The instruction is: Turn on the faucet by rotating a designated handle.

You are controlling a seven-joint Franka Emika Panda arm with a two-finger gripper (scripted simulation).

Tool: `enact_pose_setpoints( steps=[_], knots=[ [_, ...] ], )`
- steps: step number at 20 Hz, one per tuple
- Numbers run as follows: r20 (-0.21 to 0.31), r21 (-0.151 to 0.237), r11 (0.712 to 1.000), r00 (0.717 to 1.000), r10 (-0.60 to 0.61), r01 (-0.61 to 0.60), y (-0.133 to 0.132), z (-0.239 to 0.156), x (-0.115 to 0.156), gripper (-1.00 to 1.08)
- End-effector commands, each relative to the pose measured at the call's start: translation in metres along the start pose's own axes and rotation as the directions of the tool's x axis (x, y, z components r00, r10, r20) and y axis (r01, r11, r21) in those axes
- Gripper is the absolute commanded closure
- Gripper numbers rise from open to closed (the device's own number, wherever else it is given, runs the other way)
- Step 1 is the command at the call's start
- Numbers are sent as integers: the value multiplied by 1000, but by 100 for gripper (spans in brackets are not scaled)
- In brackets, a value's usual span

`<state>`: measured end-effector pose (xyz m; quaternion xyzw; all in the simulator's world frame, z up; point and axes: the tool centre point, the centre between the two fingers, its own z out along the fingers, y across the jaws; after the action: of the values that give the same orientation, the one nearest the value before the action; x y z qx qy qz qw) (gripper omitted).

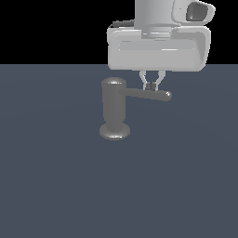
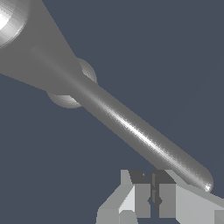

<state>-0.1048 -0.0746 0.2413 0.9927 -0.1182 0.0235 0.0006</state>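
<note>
Dull grey metal faucet (image 1: 114, 109) standing upright on the flat slate-blue table (image 1: 56, 186), roughly mid-scene and a bit toward the far edge in the exterior view. Thick smooth cylinder body, flat rounded cap on top, flared round base with a soft sheen where it meets the surface. Thin straight handle (image 1: 148, 95) sticking out sideways from near the top toward the exterior view's right, ending in a small rounded tip. Same rod in the wrist view (image 2: 140, 135), brushed-looking with a bright highlight streak along its length, running from the wide body out to a domed end. Pale grey blocky end effector (image 1: 150, 86) hanging right above the handle, about midway along the rod, pointing straight down. Fingers (image 2: 142, 199) pressed together with barely a sliver of gap, dark pads on the inner faces, boxy faceted shapes, nothing between them. Tips just at or touching the top of the rod, hard to call which. Smooth white arm housing (image 1: 158, 44) above, black background behind.
</note>
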Motion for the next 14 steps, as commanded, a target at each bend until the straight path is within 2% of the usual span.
enact_pose_setpoints(
  steps=[1,14],
  knots=[
    [12,-1,1000,1000,-2,2,6,8,7,108],
    [28,-3,1000,1000,8,-8,42,15,45,108]
  ],
)
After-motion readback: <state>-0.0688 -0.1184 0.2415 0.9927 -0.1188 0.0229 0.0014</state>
